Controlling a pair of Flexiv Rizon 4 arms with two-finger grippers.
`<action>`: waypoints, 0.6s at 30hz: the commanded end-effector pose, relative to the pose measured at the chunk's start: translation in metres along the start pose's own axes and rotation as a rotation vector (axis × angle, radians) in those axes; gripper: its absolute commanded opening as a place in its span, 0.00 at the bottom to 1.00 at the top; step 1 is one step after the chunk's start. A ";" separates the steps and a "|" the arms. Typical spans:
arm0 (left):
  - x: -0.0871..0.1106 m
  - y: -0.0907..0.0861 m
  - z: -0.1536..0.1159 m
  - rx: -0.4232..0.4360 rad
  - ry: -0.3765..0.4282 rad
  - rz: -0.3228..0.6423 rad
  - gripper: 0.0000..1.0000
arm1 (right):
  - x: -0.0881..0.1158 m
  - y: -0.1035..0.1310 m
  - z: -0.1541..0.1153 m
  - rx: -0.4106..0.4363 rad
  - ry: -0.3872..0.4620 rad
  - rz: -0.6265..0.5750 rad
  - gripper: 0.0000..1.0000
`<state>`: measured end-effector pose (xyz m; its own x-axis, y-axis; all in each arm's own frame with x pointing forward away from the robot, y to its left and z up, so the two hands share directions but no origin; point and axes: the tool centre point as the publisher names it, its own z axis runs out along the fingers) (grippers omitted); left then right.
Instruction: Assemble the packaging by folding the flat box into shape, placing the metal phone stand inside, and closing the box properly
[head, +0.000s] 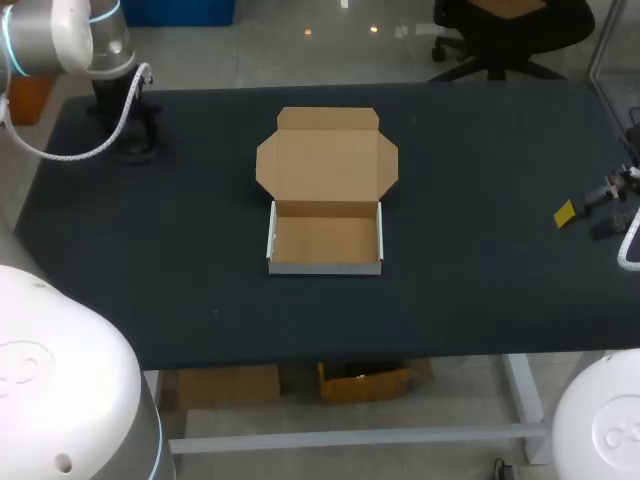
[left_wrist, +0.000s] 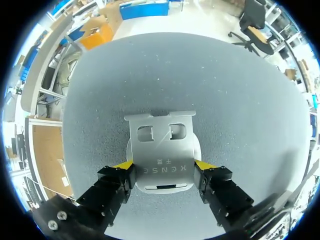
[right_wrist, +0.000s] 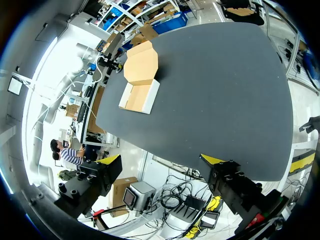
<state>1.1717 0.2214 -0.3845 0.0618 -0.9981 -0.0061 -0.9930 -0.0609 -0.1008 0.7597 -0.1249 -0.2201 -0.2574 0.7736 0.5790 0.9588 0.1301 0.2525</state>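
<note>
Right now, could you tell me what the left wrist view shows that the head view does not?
Only the left wrist view shows the metal phone stand, resting on the table at the left gripper. Only the head view shows the open cardboard box, empty, in the middle of the table. Both show the dark table top.

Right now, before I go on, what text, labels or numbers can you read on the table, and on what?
On the phone stand: one short row of letters with a small mark above it, seen upside down, too distorted to quote.
On the box: no print visible.
On the table: none.
</note>
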 end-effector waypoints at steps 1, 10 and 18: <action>0.002 0.004 -0.006 0.026 -0.009 -0.003 0.00 | 0.000 0.000 -0.002 0.003 0.003 0.000 1.00; 0.006 0.020 -0.021 0.092 0.002 0.002 0.00 | 0.000 0.000 -0.002 0.003 0.003 0.000 1.00; 0.015 0.034 -0.036 0.100 0.026 0.047 0.00 | 0.001 0.001 -0.002 0.005 0.001 -0.065 1.00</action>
<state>1.1514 0.2062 -0.3627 0.0161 -0.9997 0.0204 -0.9890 -0.0189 -0.1469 0.7601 -0.1257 -0.2203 -0.2861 0.7721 0.5674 0.9508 0.1554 0.2678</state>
